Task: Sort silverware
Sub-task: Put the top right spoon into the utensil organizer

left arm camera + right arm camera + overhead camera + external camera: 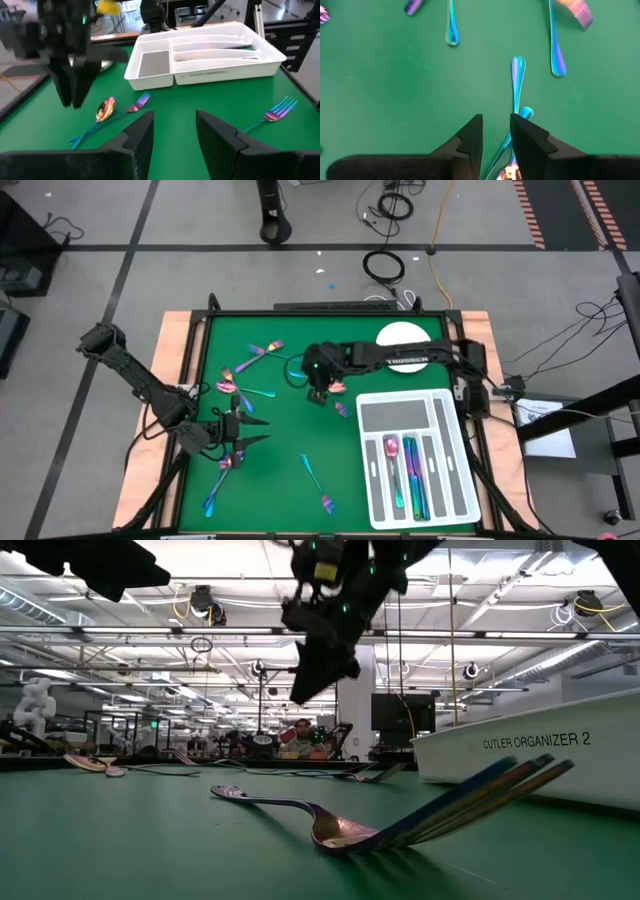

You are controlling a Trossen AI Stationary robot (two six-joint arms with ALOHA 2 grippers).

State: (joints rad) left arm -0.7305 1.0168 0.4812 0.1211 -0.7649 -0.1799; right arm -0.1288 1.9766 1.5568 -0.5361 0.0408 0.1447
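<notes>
Iridescent silverware lies scattered flat on the green mat. A spoon and fork pair (340, 408) (107, 110) lies by the tray, more pieces lie at the far left (262, 352) and several near the front edge (312, 472). My right gripper (318, 392) (496, 132) hangs pointing down above the pair's handles (517, 80). It is clear of the table in the low view (305, 690), fingers a narrow gap apart and holding nothing. My left gripper (250, 432) (174, 125) waits open and level at the table's left.
The white compartmented tray (392, 415) (200, 65) sits at the right with some silverware (400, 470) in its long slots. A round white plate (403, 335) lies at the far edge under my right arm. Bare green mat lies between the two grippers.
</notes>
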